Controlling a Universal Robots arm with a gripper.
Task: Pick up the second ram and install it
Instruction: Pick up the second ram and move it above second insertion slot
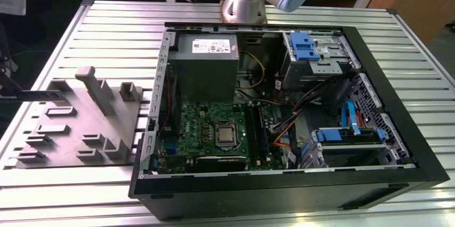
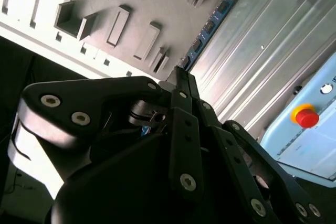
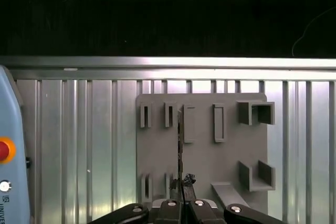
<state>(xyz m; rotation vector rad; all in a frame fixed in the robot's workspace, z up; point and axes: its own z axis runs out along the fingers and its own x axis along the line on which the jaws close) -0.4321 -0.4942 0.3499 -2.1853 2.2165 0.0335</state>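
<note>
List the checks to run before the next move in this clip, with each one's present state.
1. Grip: the gripper is shut on the second ram, a thin blue-green circuit-board stick with black chips: ok.
2. Alignment: the stick runs straight out of the gripper in both wrist views: ok.
3. Stick clear of the grey slotted holder plate: cannot tell.
4. The open black computer case lies on the ribbed metal table, green motherboard exposed: ok.
5. A free one among the black memory slots: cannot tell.
</note>
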